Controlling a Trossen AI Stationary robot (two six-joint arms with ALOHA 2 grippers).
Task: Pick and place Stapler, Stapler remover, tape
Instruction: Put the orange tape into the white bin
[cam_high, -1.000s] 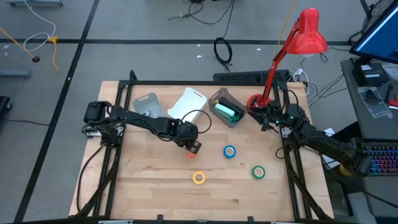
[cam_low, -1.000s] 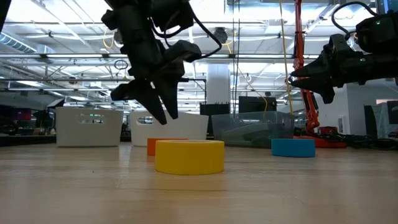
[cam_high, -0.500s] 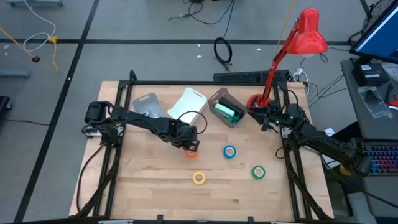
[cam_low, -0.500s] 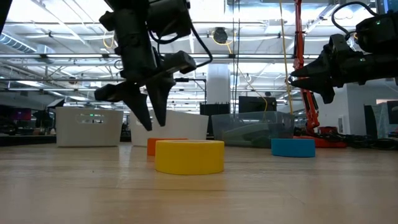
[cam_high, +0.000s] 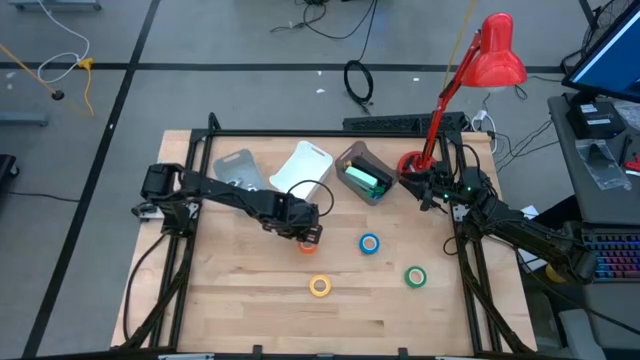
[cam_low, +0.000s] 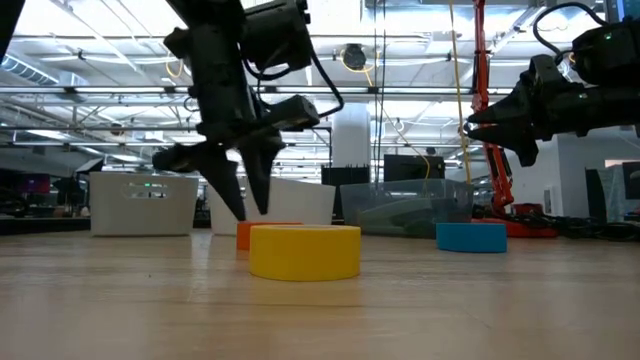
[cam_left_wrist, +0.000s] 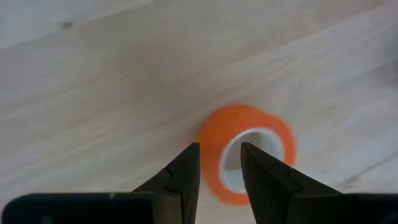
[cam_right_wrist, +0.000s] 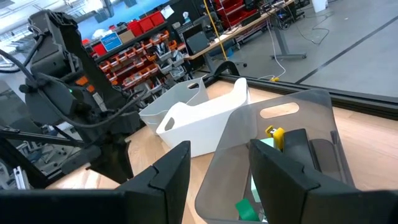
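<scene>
Four tape rolls lie flat on the wooden table: orange (cam_high: 305, 247), blue (cam_high: 370, 243), yellow (cam_high: 319, 286) and green (cam_high: 415, 276). My left gripper (cam_left_wrist: 219, 171) points down just above the orange tape (cam_left_wrist: 249, 152). It is open by a narrow gap, and its fingertips (cam_low: 250, 208) stand over the roll's near wall, clear of it. A green stapler (cam_high: 364, 180) lies in the dark clear bin (cam_high: 352, 155). The stapler remover is hidden. My right gripper (cam_right_wrist: 217, 180) waits open and level at the table's far right, above the bin's side.
A white bin (cam_high: 303, 165) and a grey clear bin (cam_high: 235, 168) stand along the far edge, left of the dark bin. A red desk lamp (cam_high: 495, 55) rises at the far right corner. Bare wood lies near the front edge.
My left gripper has rolled about its own pointing line, so its fingers now stand turned over the orange tape. It has also sunk a little toward the roll. The tapes have stayed in place.
</scene>
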